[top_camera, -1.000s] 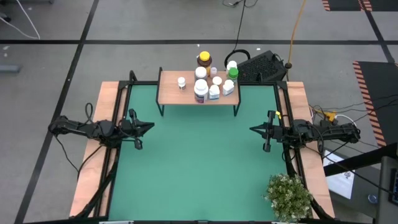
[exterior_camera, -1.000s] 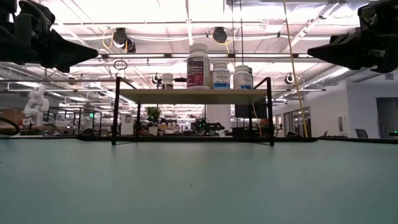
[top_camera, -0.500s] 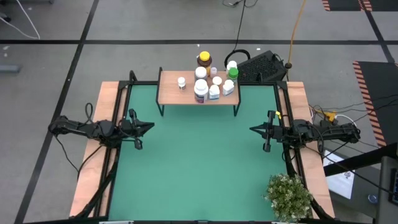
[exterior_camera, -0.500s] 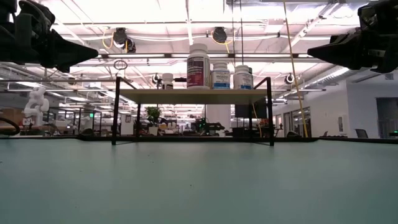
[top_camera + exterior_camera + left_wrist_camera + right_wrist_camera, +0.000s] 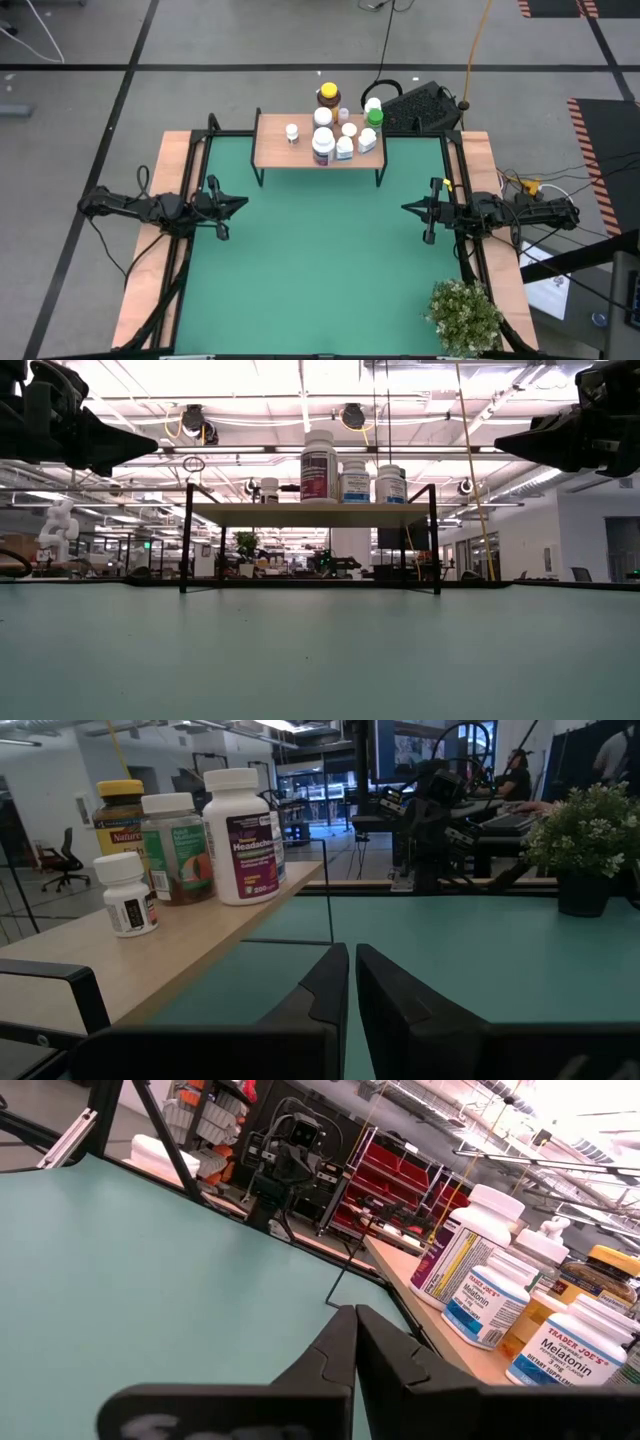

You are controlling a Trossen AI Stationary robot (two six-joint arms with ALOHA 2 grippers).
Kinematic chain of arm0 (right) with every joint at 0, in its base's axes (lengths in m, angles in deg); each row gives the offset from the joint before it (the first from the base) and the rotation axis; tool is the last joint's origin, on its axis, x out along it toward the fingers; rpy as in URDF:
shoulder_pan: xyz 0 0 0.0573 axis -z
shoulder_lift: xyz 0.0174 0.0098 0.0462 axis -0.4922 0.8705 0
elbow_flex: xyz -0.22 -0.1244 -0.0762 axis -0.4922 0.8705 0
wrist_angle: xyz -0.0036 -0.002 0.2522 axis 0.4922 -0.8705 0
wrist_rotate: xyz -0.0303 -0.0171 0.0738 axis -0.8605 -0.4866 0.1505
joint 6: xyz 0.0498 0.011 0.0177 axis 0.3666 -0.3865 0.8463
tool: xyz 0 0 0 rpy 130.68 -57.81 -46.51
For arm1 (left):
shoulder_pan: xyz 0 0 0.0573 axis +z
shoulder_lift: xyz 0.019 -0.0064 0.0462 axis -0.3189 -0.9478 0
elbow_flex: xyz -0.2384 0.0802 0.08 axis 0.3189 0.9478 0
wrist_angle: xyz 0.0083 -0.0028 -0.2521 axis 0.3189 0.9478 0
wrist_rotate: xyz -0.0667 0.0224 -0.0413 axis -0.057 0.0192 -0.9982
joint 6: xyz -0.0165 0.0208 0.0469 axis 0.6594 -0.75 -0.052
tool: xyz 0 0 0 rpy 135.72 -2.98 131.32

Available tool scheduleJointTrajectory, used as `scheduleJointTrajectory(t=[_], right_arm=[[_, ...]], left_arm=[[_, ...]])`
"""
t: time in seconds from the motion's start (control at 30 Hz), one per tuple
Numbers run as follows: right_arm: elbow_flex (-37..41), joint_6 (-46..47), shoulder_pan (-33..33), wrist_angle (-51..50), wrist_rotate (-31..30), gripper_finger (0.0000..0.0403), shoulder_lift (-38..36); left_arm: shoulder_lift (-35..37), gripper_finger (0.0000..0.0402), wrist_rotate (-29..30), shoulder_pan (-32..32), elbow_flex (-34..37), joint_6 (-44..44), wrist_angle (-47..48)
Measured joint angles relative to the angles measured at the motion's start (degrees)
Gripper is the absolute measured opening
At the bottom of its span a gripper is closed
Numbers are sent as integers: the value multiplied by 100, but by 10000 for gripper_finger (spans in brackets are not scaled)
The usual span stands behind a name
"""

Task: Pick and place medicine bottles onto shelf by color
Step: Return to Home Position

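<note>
Left tool at 9, right tool at 3 o'clock, closed, empty. Shelf jolt could topple crowded medicine bottles.

Leafy potted plant stands at the near right corner of the table, on its green top.

Grey floor spreading around table, black tape lines crossing it. Ceiling lights glowing overhead. Red bins filling far rack. Office chair standing beyond.
</note>
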Motion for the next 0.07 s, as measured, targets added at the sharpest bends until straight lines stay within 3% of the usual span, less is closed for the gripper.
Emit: scheduleJointTrajectory(t=[0.07], right_arm=[[0, 0, -1, 2, 1, 0, 0]], left_arm=[[0, 26, 0, -2, 0, 0, 0]])
